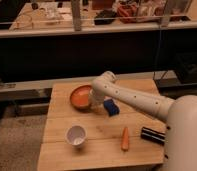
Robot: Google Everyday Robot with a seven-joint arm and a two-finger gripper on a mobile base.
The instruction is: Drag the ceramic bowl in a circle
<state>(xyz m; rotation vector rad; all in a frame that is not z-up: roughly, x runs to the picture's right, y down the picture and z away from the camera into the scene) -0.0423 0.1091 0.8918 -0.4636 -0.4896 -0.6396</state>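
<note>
The claw (95, 101) (grip: cannot tell) sits at the ceramic bowl (80, 96), right rim; circle slowly, steering clear of the blue block (111, 106).

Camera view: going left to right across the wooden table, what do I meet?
ceramic bowl → gripper at its right rim → blue block → carrot → black cylinder. White cup overlaps the bowl's span, so omitted.

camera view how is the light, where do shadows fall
Camera view: warm, dim light on the wooden table; the band behind it is nearly black, the top brighter. Camera view: the arm shades the spot where the gripper sits at the right rim of the orange bowl.
</note>
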